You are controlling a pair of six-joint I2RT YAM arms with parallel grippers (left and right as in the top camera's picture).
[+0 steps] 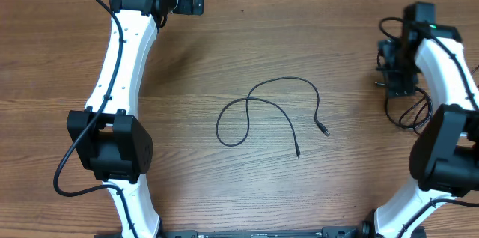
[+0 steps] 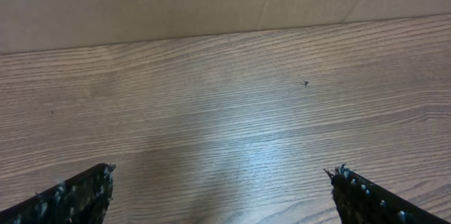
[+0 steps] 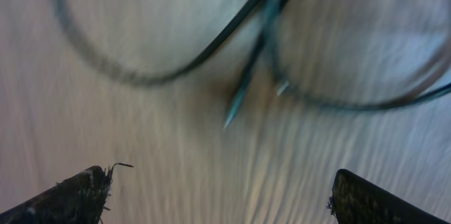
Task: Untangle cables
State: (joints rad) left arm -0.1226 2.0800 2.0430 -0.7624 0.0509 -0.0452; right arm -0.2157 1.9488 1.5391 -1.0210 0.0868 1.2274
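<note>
Evidently one cable [image 1: 288,79] lies loose in the middle of the table [image 1: 224,43], crossing itself once, while the other cables [image 3: 232,28] sit bunched at its right side, below my right gripper [image 3: 222,175], fingers apart and empty. My left gripper [image 2: 222,175] hangs apart over bare wood. Next, I judge, I must pinch one strand and draw it clear

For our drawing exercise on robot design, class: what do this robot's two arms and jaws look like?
Both the left arm and right arm have curved white links joined by boxy black joint housings, with black wires looping along them. A small green light glows near the right wrist. The jaws are black with rough, speckled tips.
</note>
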